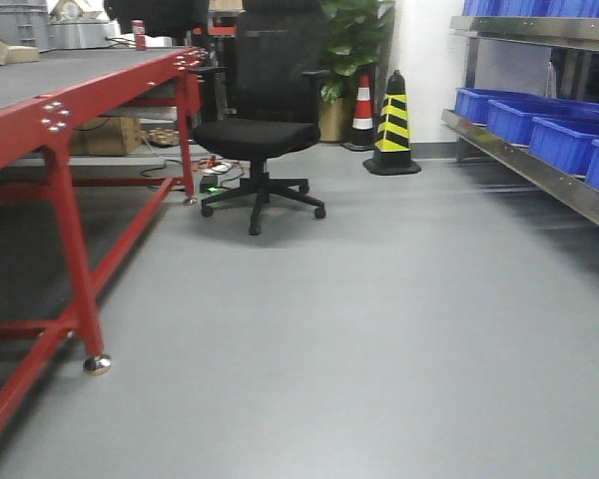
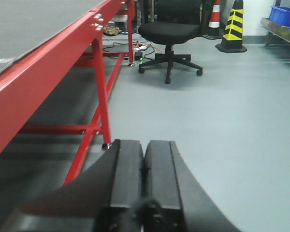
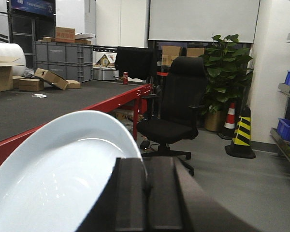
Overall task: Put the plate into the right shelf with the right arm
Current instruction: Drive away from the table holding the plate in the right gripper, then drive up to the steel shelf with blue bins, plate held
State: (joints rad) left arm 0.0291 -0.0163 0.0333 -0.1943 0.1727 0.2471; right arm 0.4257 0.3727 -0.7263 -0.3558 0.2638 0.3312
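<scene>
So the plain round white plate (image 3: pixel 58 174) sits tilted in the right wrist view. Its rim runs right into the seam between the black right gripper (image 3: pixel 145 188) fingers, which look clamped onto the edge. An edge pinch makes sense to me, since it should let the plate slide flat onto a shelf level.

The shiny stainless-steel shelf (image 1: pixel 539 172) with its blue plastic bins (image 1: pixel 559 140) is off to the right, well apart from the plate, so I'd say the placing hasn't started. The robot is facing open grey floor (image 1: pixel 379 349), with a red-framed table (image 1: pixel 50 110) on the left and a black office chair (image 1: pixel 265 120) ahead.

The black left gripper (image 2: pixel 144 179) has its fingers pressed together on nothing, probably just parked out of the way.
</scene>
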